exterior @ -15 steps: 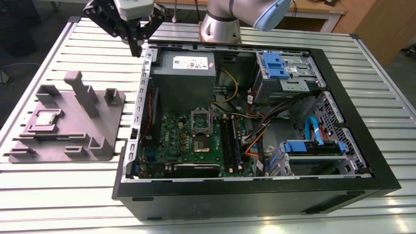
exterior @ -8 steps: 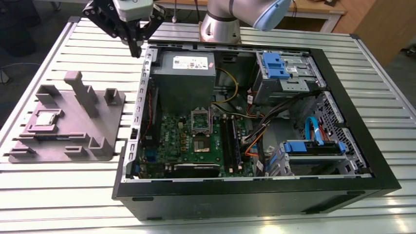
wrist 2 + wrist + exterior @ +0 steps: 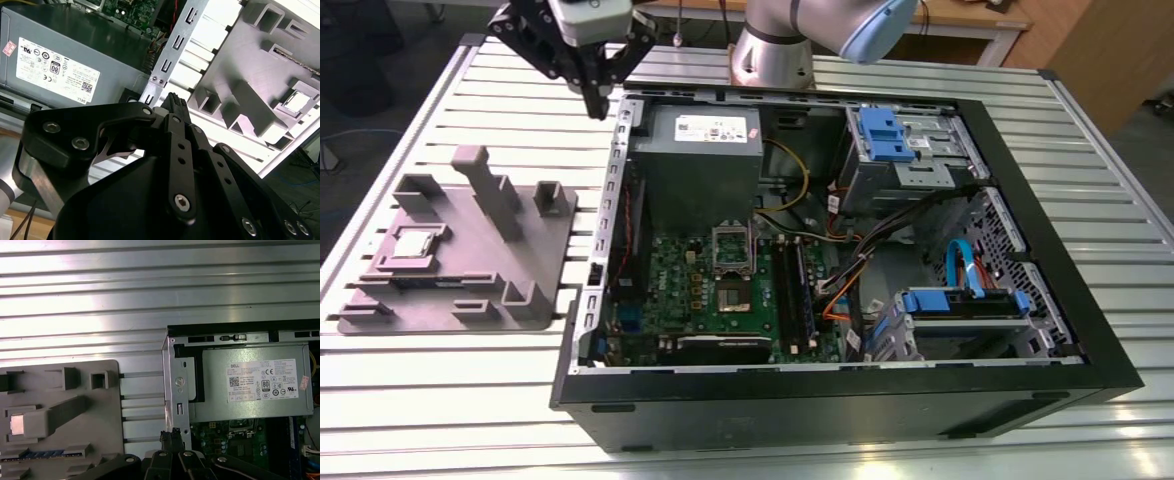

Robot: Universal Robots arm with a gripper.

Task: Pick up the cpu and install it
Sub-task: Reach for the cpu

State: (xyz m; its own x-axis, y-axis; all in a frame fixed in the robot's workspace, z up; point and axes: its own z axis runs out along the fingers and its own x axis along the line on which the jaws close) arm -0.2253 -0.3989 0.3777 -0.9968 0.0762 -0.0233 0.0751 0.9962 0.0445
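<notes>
The small, silvery-topped square cpu [image 3: 414, 243] lies nested in a recess of the grey plastic fixture plate [image 3: 447, 288] beside the open black computer case [image 3: 854, 400], likely parked there for picking. The black gripper [image 3: 596, 103] hangs well apart from it, by the case's far corner, its jaws clenched on nothing.

cpu [image 3: 411, 243]: silvery-grey
fixture [image 3: 520, 275]: plain grey
counter [image 3: 454, 420]: pale metal, striped by slats
case [image 3: 854, 415]: black
board [image 3: 674, 280]: green
latches [image 3: 885, 135]: blue
claw [image 3: 598, 106]: black
</notes>
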